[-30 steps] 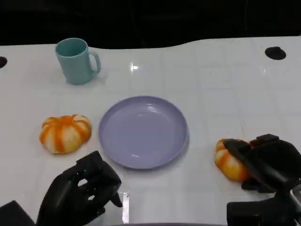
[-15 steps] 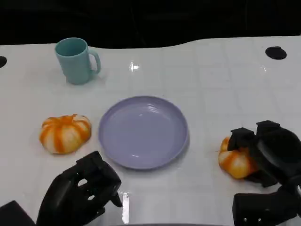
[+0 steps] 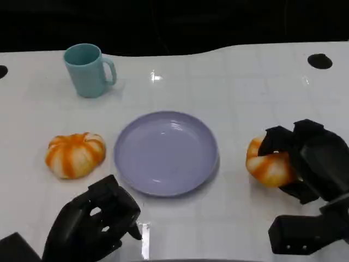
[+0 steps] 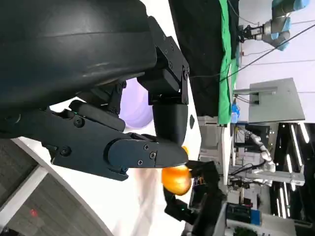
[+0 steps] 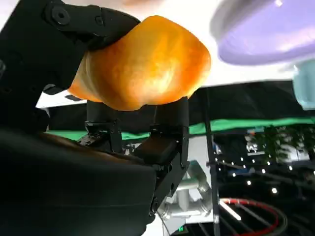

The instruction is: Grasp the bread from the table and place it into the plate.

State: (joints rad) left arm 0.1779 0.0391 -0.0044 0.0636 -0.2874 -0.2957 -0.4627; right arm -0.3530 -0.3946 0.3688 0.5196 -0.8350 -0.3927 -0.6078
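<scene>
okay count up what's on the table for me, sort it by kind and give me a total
Bread: 2, one loose on the table, one gripped by the right hand
Plate: 1, purple
Mug: 1, teal
Total: 4

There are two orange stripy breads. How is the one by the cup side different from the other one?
The orange-and-white striped pumpkin-shaped bread left of the round purple plate lies alone on the white table, untouched. The other orange striped bread, right of the plate, is held by the right hand, whose fingers partly hide it. Both share colours and stripes.
</scene>
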